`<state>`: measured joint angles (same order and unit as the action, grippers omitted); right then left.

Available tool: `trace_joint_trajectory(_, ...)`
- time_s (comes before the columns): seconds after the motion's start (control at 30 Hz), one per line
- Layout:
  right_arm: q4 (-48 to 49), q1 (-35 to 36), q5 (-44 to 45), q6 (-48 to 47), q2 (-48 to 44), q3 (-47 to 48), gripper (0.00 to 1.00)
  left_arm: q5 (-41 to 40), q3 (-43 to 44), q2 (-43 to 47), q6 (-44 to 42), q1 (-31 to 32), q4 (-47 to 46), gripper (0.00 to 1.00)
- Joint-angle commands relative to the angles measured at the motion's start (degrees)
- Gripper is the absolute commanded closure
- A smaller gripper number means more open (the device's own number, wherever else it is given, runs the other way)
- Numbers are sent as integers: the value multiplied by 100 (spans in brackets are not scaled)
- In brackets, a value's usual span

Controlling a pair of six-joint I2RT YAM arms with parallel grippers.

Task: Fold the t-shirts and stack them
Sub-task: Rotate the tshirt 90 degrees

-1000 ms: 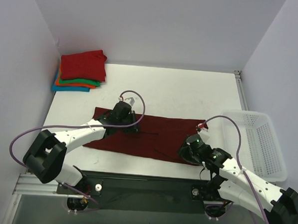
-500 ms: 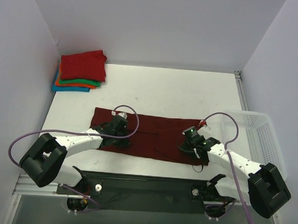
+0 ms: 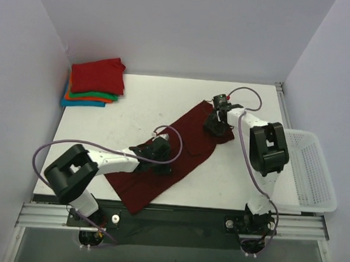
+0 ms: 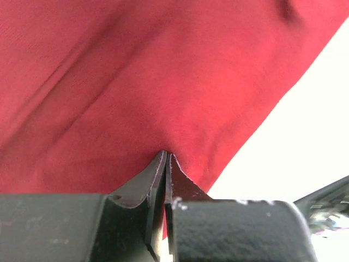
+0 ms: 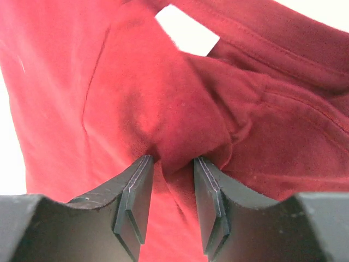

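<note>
Jaws of the left gripper (image 4: 165, 159) pinch the maroon t-shirt (image 3: 192, 138) almost closed; the right gripper (image 5: 172, 164) is part open around a bunched fold, above the desk (image 3: 135, 111).

You are running this in a robotics lab cell. A white bench (image 3: 164, 104) is boxed in by plain pale walls (image 3: 180, 31) on three sides, and an aluminium rail (image 3: 44, 216) along its near edge carries the bases of the left arm (image 3: 112, 161) and right arm (image 3: 262, 147), both trailing purple cables (image 3: 36, 161). The laundry looks staged: a maroon shirt (image 3: 189, 140) on the bench, a stack of folded shirts (image 3: 95, 83) in the far left corner, and a mesh basket (image 3: 314, 167) at the right edge.
</note>
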<state>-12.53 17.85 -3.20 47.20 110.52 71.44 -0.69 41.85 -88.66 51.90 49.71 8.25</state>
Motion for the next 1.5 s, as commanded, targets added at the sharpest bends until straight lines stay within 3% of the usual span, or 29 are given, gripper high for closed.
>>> trace_joint_trajectory(0.0,-1328,0,-891,-808,1364,2053,64,709,858,-905,330,65,-745,89)
trace_joint_trajectory(0.1,-2226,-1,-1147,-1220,2306,3909,63,1035,1913,-1583,330,74,-931,89)
trace_joint_trajectory(0.17,-2315,8,-1104,-1432,2378,4193,61,1097,2326,-1707,251,56,-852,85)
trace_joint_trajectory(0.3,-2315,-9,-649,-2047,1983,4352,55,1150,2276,-1261,-74,-215,-834,75)
trace_joint_trajectory(0.5,-2280,35,3,-2084,999,3712,55,1001,1679,-347,-838,-322,-53,70)
trace_joint_trajectory(0.67,-1841,122,83,-1654,287,2412,57,843,958,217,-1103,-121,352,83)
trace_joint_trajectory(0.9,-1129,333,-190,-1424,206,1303,64,483,255,560,-858,442,458,88)
trace_joint_trajectory(1.13,-1040,194,-190,-1398,979,1548,71,666,60,-106,-506,715,-199,89)
trace_joint_trajectory(1.3,-1155,-18,-312,-1617,1621,2285,71,930,735,-1018,-269,680,-701,89)
trace_joint_trajectory(1.47,-1348,-272,-672,-1846,2447,3629,69,1343,1720,-1934,-145,434,-1167,89)
